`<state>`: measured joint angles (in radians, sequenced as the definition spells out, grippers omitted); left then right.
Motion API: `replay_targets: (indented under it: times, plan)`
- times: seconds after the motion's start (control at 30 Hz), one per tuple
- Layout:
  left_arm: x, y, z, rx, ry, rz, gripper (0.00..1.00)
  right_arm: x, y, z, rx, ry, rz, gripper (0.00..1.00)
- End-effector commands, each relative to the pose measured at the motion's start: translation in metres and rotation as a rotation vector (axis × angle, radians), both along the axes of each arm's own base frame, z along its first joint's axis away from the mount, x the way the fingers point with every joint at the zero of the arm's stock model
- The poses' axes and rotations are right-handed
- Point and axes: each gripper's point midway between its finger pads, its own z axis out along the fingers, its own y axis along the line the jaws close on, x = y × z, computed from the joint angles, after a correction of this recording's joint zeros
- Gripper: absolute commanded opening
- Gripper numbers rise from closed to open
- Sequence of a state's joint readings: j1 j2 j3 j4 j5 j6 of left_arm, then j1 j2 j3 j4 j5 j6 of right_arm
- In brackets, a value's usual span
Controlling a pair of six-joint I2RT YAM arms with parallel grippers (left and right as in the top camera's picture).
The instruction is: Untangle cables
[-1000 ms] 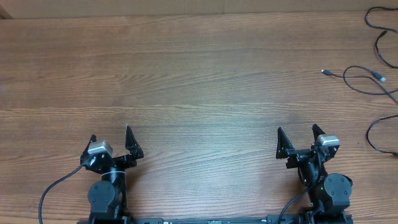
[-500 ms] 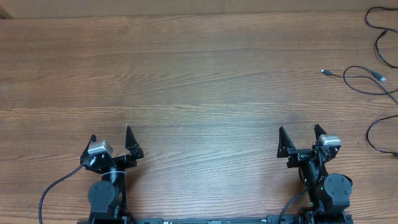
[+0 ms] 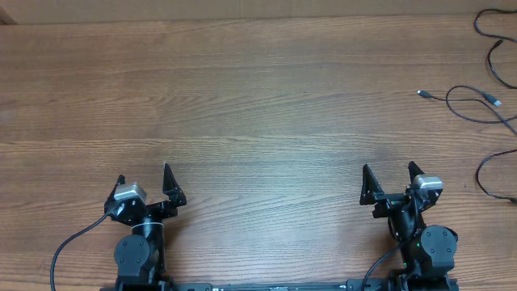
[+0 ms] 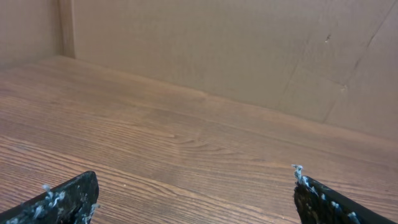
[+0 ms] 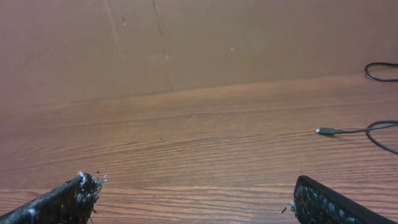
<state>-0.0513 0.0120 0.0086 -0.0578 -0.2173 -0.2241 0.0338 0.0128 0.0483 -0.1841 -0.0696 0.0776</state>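
Several thin black cables [image 3: 485, 105] lie in loose loops at the table's far right edge, partly running out of the overhead view. One silver-tipped plug [image 3: 422, 94] points left toward the middle, and in the right wrist view the same plug [image 5: 323, 131] lies to the right. My left gripper [image 3: 144, 178] rests open at the near left, far from the cables. At the near right, my right gripper [image 3: 388, 173] is open too, well short of the cables. Nothing sits between either pair of fingers.
The wooden table [image 3: 258, 121] stretches bare between both arms and the far edge. A brown cardboard wall [image 4: 217, 43] stands behind the table, also seen as a cardboard wall [image 5: 186, 43] in the right wrist view.
The right gripper has shifted very slightly; the left arm and the cables have not moved.
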Motion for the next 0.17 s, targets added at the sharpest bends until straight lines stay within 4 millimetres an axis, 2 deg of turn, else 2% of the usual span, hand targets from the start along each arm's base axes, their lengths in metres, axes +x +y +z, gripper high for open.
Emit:
replay_targets:
  times: [0.0, 0.13]
  plan:
    - [-0.0002, 0.0005, -0.0004, 0.029, 0.002, -0.002, 1.0, -0.0005, -0.002, 0.005, -0.003, -0.017, -0.013, 1.0]
    - [-0.0002, 0.0005, -0.0004, 0.029, 0.002, -0.002, 1.0, -0.0005, -0.002, 0.005, -0.003, -0.017, -0.013, 1.0]
